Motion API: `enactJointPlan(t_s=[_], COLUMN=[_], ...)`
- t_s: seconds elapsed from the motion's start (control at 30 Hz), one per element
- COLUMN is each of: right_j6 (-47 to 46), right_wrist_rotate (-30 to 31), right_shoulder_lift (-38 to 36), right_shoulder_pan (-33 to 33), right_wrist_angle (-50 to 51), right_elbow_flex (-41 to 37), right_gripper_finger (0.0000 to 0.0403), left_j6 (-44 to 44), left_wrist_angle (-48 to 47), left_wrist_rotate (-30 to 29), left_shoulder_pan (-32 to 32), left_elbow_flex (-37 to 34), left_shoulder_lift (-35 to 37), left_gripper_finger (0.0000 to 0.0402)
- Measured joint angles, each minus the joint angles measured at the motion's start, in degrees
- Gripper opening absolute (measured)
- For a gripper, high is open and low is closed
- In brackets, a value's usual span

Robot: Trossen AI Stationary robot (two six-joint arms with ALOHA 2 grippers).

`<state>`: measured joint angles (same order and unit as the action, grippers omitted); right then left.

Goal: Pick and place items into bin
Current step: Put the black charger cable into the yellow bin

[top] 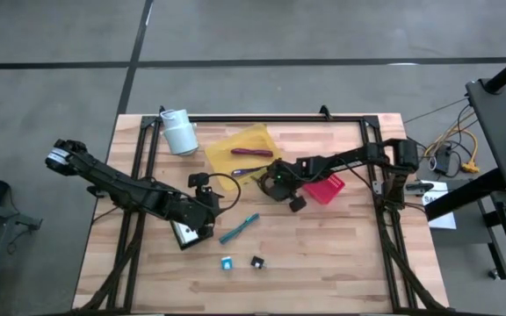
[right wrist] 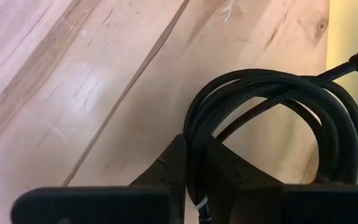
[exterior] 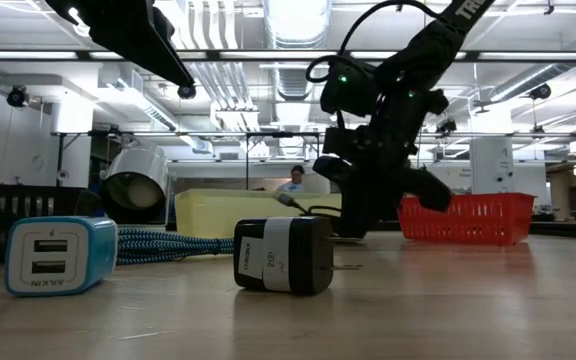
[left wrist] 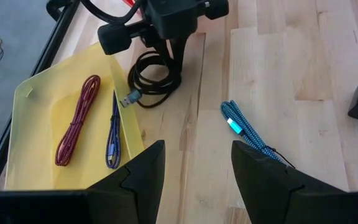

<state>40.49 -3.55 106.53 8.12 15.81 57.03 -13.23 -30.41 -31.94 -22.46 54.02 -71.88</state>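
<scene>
Wooden desk (top: 323, 254) under open lab ceiling. Step in hand: grasp. Right tool (right wrist: 194, 165) clenched on coiled black cable (right wrist: 272, 118), fingers pinching one strand, coil lying on desk just beside yellow tray (top: 235, 140). Next move likely needs lift, then carry to yellow tray. Right arm stretched low across desk. Left tool (left wrist: 194, 168) released, hovering, teal braided cable (left wrist: 247, 129) ahead.

Even overhead lighting; ceiling strip lights (exterior: 298, 20) glare in the low view. Soft shadows on tabletop (top: 323, 254). Black cable coil (right wrist: 278, 124) just beyond right fingers (right wrist: 179, 168) slightly blurred.
</scene>
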Motion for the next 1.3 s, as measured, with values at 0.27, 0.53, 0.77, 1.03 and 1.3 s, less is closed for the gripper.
enactJointPlan(t_s=[0.27,0.53,0.77,1.03,1.3], right_j6=[0.8,7.9,9.9,-17.0,-35.5], right_wrist_rotate=[0.3,-2.8,-4.2,-18.5,-35.2], right_shoulder_lift=[-2.6,-8.7,-11.5,-8.5,-5.0], right_shoulder_pan=[-1.5,-2.8,-0.3,8.5,16.3], right_wrist_angle=[1.6,-1.9,-18.9,-37.7,-39.2], right_elbow_flex=[-0.4,-0.4,-0.3,-0.2,-0.2], right_gripper_finger=[0.0021,0.0020,0.0020,0.0020,0.0020], left_j6=[0.0,0.0,0.1,0.1,-1.4], left_wrist_angle=[0.0,0.0,0.0,0.0,0.1], left_wrist_rotate=[0.0,0.0,0.0,0.0,0.0], left_shoulder_pan=[0.0,0.0,0.0,0.0,0.0], left_elbow_flex=[0.0,0.0,0.0,0.0,0.2], left_shoulder_lift=[0.0,0.0,0.0,0.0,0.0], left_gripper_finger=[0.0169,0.0169,0.0169,0.0169,0.0169])
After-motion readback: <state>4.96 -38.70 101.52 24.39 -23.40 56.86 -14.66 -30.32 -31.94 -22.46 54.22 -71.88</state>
